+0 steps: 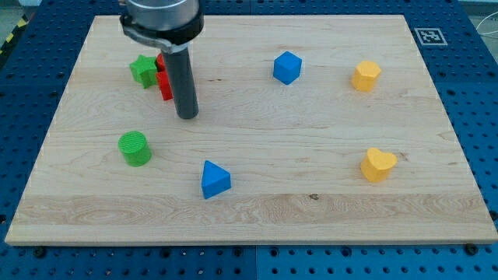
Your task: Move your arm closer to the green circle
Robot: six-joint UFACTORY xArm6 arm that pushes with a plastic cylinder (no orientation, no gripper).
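Note:
The green circle (135,148) is a short green cylinder at the view's lower left of the wooden board (311,210). My tip (187,116) is the lower end of the dark rod. It rests on the board above and to the right of the green circle, with a clear gap between them. A green star (142,70) and a red block (163,80) lie close to the rod's left, up the view; the rod partly hides the red block.
A blue triangle (214,180) lies below my tip, to the right of the green circle. A blue hexagon-like block (286,68) is at the top centre. A yellow block (365,76) is at the upper right, a yellow heart (378,165) at the lower right.

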